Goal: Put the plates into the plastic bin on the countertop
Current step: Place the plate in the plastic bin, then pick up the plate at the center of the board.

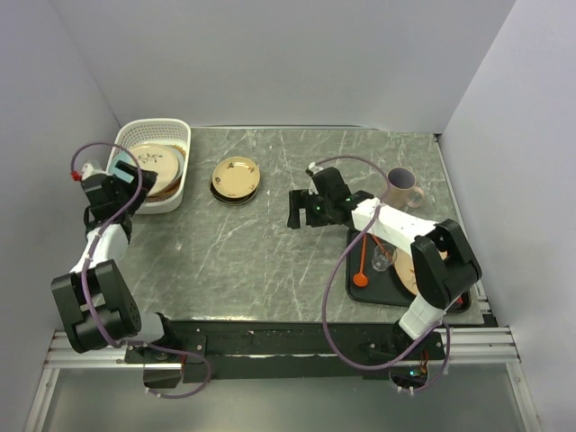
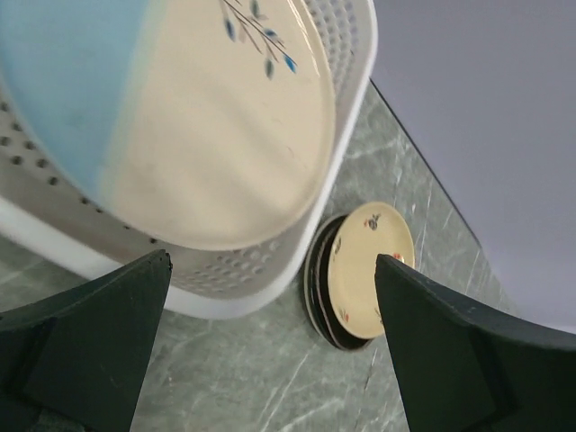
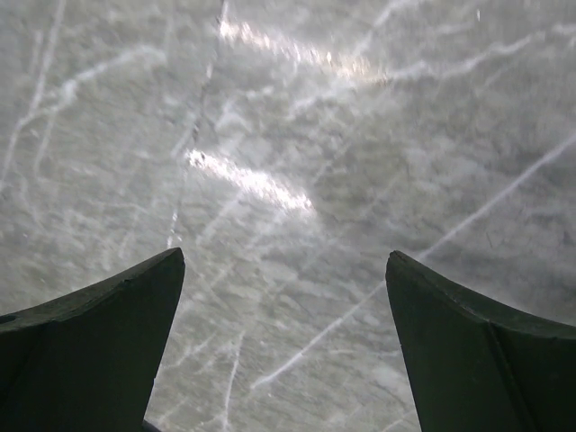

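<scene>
The left tool [image 2: 272, 261], spread and empty, hovers by the plastic bin [image 1: 180, 135] at the table's [image 1: 270, 261] far left corner; the right tool [image 3: 283, 256], also spread, hangs over mid-table. Small plates [image 1: 236, 178] (a tan one stacked on dark ones) lie just beside the bin: stiff, glazed and probably breakable, best pinched at the rim. One blue-and-cream plate [image 2: 225, 135] tops the bin's pile.

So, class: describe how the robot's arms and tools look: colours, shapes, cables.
The left arm and right arm have chunky black joints and white links. A purple cable loops along each. The left tool and right tool end in dark, wedge-shaped fingers.
</scene>
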Action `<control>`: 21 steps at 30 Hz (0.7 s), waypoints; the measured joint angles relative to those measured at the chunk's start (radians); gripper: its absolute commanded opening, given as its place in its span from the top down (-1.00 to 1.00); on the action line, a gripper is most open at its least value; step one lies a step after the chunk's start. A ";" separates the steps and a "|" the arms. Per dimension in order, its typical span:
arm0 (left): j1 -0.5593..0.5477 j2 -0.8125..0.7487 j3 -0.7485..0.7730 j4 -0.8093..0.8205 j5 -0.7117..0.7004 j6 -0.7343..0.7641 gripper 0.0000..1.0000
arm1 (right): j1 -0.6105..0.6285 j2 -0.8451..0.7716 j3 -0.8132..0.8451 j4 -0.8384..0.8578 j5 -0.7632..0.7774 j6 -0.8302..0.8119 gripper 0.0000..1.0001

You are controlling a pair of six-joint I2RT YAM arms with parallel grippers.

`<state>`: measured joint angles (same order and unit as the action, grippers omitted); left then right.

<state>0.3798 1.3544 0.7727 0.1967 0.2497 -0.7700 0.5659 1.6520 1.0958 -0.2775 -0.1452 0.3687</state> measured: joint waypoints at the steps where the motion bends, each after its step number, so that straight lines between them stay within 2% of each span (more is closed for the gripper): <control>1: -0.020 0.000 0.000 0.000 0.000 0.009 -0.99 | 0.000 0.008 0.017 0.002 -0.002 0.001 -0.99; 11: -0.149 0.000 0.038 -0.025 0.016 0.080 -0.99 | -0.008 0.090 0.147 0.025 -0.044 0.051 -0.93; 21: -0.278 -0.005 0.050 -0.053 0.018 0.124 -0.99 | -0.027 0.254 0.311 0.070 -0.138 0.143 -0.80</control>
<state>0.1017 1.3499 0.8230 0.1436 0.2680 -0.6460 0.5385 1.9060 1.4067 -0.2077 -0.2836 0.5114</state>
